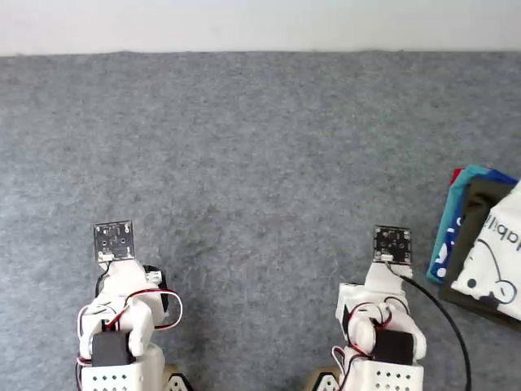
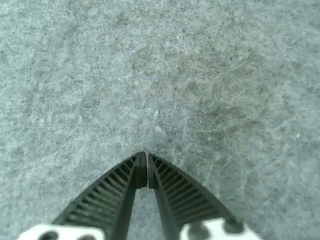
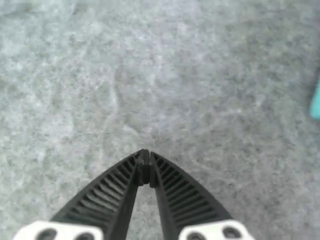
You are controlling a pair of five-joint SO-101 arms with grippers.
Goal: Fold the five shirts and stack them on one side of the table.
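A stack of folded shirts [image 1: 482, 241] lies at the table's right edge: a white printed one on top, with dark, teal, blue and red layers showing beneath it. My left gripper [image 2: 146, 159] is shut on nothing and rests low over bare grey felt near the front left. My right gripper [image 3: 146, 155] is shut on nothing too, over the felt at the front right, a short way left of the stack. A sliver of the teal shirt [image 3: 315, 102] shows at the edge of the right wrist view. Both arms [image 1: 122, 318] [image 1: 381, 322] sit drawn back by the front edge.
The grey felt table top [image 1: 244, 147] stretches bare from the arms to the white wall [image 1: 260, 24] at the back. A black cable [image 1: 444, 318] runs from the right arm toward the front right corner.
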